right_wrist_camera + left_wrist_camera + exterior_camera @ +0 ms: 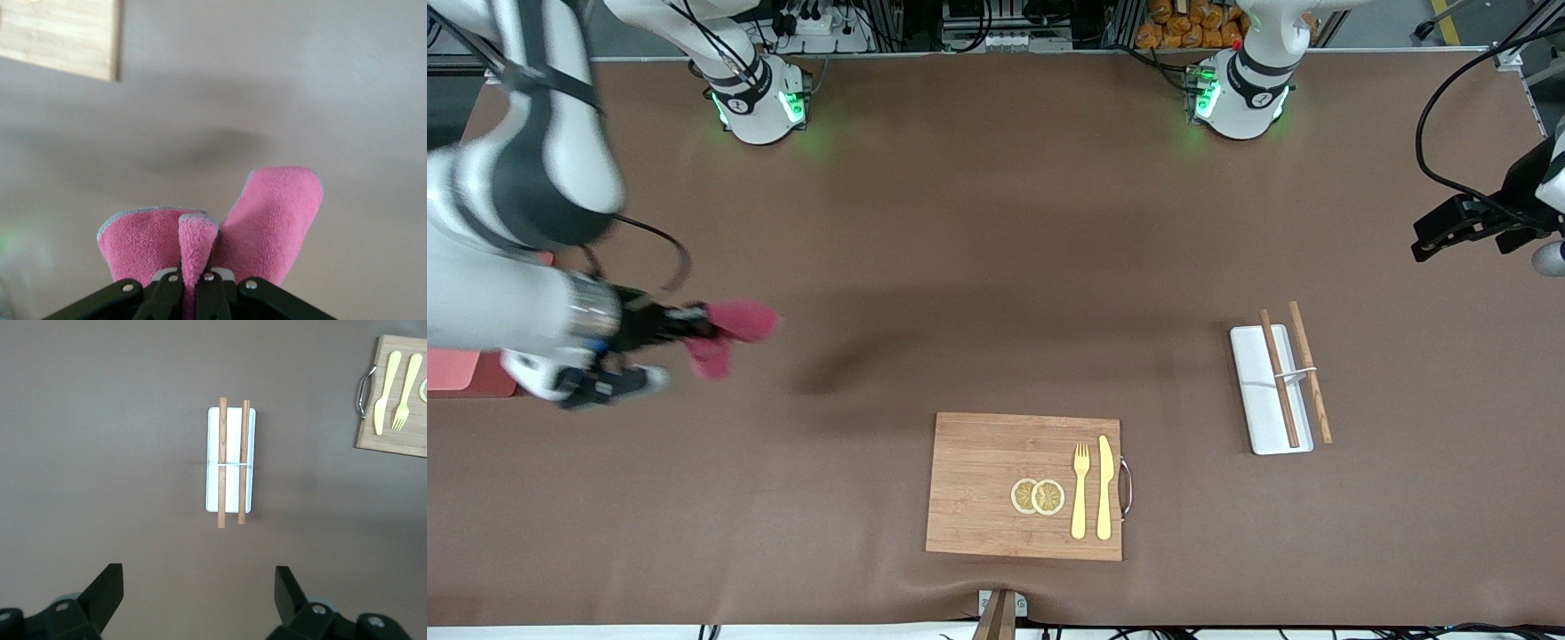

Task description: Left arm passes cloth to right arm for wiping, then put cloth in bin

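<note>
Right wrist view: the cloth (227,233) is pinched in my right gripper (193,283), one fold squeezed between the jaws and two lobes fanning out ahead of them.
Cloth position: in the front view the cloth (729,333) sits at about nine o'clock, off the surface over bare table (996,222), at the right arm's end.
Right gripper: my right gripper (698,331) is clamped tight on the cloth, with nothing else in its grasp.
Bin: the bin (454,369) shows as a pink patch at about eight o'clock from the cloth. Most of it is hidden under my right arm.
Step in hand: I judge this to be the carry to the bin, since the cloth hangs clear of the table.
Doing it well: I carry the cloth over the bin's pale inside before releasing. I lower it past the wall so the loose lobes cannot catch on the rim, then spread the jaws fully so the pinched fold drops free.
Risk: the fabric may cling to a pad, and letting go too soon would leave it draped on the wall.
Left gripper: my left gripper (1432,240) waits with its jaws wide apart and empty, at three o'clock in the front view; the left wrist view shows my left gripper (199,587) looking down on the white tray (230,460) and the chopsticks (223,463).
Cutting board: the cutting board (996,480) lies at six o'clock, well apart from the route.
</note>
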`<action>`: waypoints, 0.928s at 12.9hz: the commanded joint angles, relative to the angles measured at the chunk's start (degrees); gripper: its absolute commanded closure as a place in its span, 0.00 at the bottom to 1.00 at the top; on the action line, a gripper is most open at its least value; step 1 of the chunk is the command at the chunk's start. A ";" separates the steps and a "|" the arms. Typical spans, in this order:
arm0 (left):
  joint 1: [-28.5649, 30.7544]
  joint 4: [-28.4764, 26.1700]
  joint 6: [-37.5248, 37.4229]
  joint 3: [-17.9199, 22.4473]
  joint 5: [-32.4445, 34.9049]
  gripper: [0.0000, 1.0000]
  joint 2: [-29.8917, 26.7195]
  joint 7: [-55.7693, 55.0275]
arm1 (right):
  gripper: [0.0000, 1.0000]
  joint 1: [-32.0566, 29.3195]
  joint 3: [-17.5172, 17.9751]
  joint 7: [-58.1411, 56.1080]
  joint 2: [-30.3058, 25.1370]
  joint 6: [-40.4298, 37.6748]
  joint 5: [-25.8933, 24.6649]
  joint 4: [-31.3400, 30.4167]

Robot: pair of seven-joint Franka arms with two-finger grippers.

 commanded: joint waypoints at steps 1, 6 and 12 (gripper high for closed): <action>0.12 -0.78 -0.09 -0.04 0.29 0.00 -1.36 0.71 | 1.00 -9.28 0.39 -8.45 -1.22 -3.84 -1.50 -1.51; 0.12 -0.87 -0.09 -0.04 -0.24 0.00 -1.36 0.54 | 1.00 -26.52 0.48 -31.56 0.70 -4.74 -7.12 -0.37; 0.38 -0.87 -3.60 0.05 -2.70 0.00 -1.54 0.71 | 1.00 -33.84 0.57 -44.33 3.86 10.35 -22.05 0.60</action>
